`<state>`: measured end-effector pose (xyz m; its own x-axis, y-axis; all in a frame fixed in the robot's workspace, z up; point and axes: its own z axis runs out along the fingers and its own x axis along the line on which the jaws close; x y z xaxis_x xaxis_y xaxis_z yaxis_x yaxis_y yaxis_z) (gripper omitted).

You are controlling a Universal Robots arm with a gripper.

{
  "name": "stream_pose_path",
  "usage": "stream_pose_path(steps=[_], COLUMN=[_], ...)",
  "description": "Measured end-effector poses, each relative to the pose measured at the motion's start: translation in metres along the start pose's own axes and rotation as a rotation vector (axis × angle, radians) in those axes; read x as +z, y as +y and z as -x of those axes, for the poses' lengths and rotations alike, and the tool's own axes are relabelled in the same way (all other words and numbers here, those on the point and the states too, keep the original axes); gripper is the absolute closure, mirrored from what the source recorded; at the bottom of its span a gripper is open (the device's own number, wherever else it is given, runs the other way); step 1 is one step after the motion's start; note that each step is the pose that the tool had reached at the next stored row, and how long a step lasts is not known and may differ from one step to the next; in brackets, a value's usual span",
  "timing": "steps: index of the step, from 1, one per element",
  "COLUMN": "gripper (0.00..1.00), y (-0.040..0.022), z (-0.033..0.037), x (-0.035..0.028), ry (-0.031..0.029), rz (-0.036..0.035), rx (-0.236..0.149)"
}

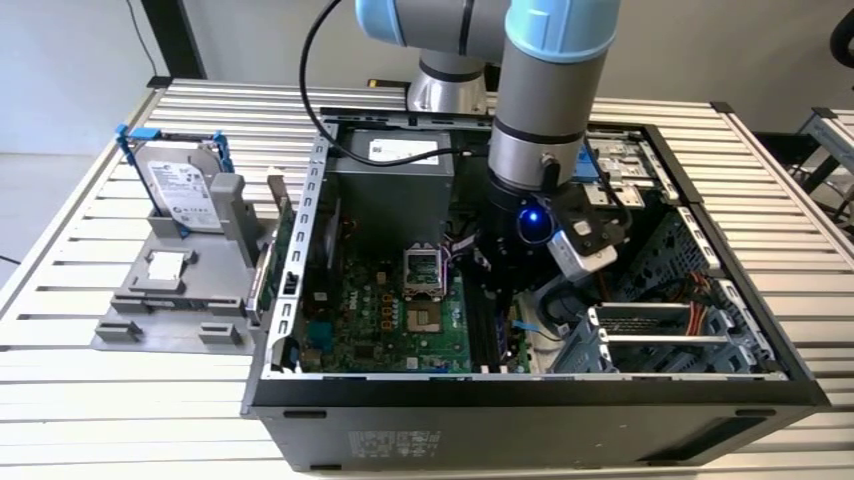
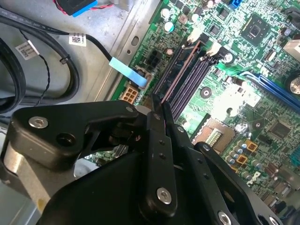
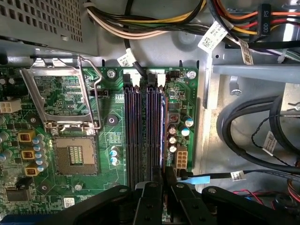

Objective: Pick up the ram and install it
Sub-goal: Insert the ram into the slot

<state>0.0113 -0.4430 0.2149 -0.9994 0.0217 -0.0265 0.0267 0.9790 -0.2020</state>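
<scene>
Exterior view, from its left: a grey fixture point(image 1: 174, 300) sits on the slatted table point(image 1: 80, 400). It holds a silver hard drive point(image 1: 180, 190) in a blue frame, standing upright in its rear slot. The fixture's front pockets look bare apart from a pale block.

Next comes the open computer case point(image 1: 534, 395), lying on its side. Inside are a grey power supply point(image 1: 394, 160) at the far end and a green motherboard point(image 1: 387, 320) on the floor of the case. The CPU socket point(image 3: 74, 153) is uncovered, with its metal load frame point(image 3: 58, 93) swung up.

My arm point(image 1: 541, 130) reaches down into the middle of the case, over the black memory slots point(image 3: 140, 136), which lie side by side just beside the socket.

The ram point(image 3: 164, 136) stands on edge in the outermost slot, the one nearest the board's edge. In the second wrist view it point(image 2: 180, 70) shows as a thin brownish strip running the slot's length. I can't tell if it is fully seated.

My gripper point(image 3: 163, 180) is at about the middle of that stick, also seen here point(image 2: 160, 110). My jaws are drawn close, pinching the ram's thin top edge between them.

Further toward the exterior view's right, a metal drive cage point(image 1: 661, 335) fills that end of the case. Black cables point(image 3: 248, 126) loop on the bare metal floor beside the board.
</scene>
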Motion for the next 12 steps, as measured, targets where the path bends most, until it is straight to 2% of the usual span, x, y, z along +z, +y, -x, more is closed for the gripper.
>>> stream_pose_path(steps=[7,12], gripper=[1.0,1.0], y=[0.0004,0.0], z=[0.0003,0.0004], x=[0.0017,0.0015], ry=[0.0001,0.0002], rz=[-0.0028,-0.0024], rx=[0.0,-0.002])
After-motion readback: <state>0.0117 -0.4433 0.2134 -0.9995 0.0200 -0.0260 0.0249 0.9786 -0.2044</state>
